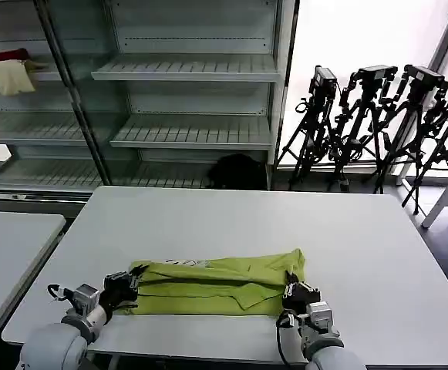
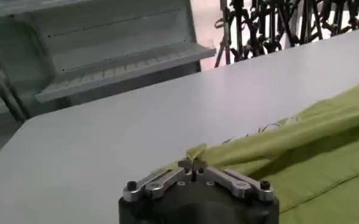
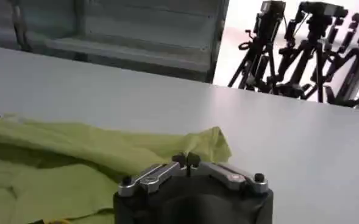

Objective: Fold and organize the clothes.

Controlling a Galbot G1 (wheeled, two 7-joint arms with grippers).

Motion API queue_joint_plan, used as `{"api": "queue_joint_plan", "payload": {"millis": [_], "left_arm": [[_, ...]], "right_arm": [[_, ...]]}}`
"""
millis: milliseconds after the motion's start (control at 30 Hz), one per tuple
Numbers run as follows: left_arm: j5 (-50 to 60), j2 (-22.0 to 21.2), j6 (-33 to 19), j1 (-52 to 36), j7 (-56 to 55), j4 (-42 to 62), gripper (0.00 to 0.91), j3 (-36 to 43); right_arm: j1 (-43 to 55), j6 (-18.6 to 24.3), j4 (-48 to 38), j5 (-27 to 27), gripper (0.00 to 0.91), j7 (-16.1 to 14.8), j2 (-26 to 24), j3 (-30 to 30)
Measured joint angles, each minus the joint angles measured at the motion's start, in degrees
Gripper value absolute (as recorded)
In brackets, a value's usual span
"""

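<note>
Head view: T-shirt (image 1: pixel 212 287) lies as a folded strip near the bench (image 1: pixel 362 239) front edge, left gripper (image 1: pixel 125 284) and right gripper (image 1: pixel 294 291) at opposite ends, likely for the next fold. Left wrist view: fingers (image 2: pixel 188 165) closed, pinching cloth. Right wrist view: fingers (image 3: pixel 185 161) closed on the hem. The small print is unreadable.

No legible text, seemingly, anywhere.
</note>
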Motion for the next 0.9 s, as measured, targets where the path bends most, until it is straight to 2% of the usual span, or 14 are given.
{"api": "queue_joint_plan", "payload": {"millis": [133,167,200,233,733,900], "left_arm": [[1.39,-0.22,0.23,0.31,-0.18,-0.44,0.040,0.14],[1.68,-0.34,0.29,0.36,-0.22,-0.57,0.191,0.18],[2.01,-0.41,0.37,0.38,-0.28,-0.66,0.725,0.24],[2.30,-0.48,0.41,0.36,-0.37,-0.75,0.907,0.28],[2.48,-1.89,0.12,1.36,-3.12,-3.92,0.907,-0.82],[-0.50,-3.37,0.19,2.19,-5.74,-6.01,0.907,-1.60]], "right_arm": [[-0.35,0.01,0.02,-1.89,0.907,-0.38,0.13,-0.17],[-0.35,0.02,0.03,-2.33,0.907,-0.41,0.23,-0.21],[-0.34,0.02,0.04,-2.78,0.907,-0.41,0.28,-0.21],[-0.34,0.03,0.03,-3.19,0.907,-0.43,0.31,-0.20],[-1.08,0.21,-0.25,-10.15,0.907,-0.74,-0.32,0.81],[-0.83,0.60,0.37,-9.96,0.907,-0.72,-0.16,2.08]]}}
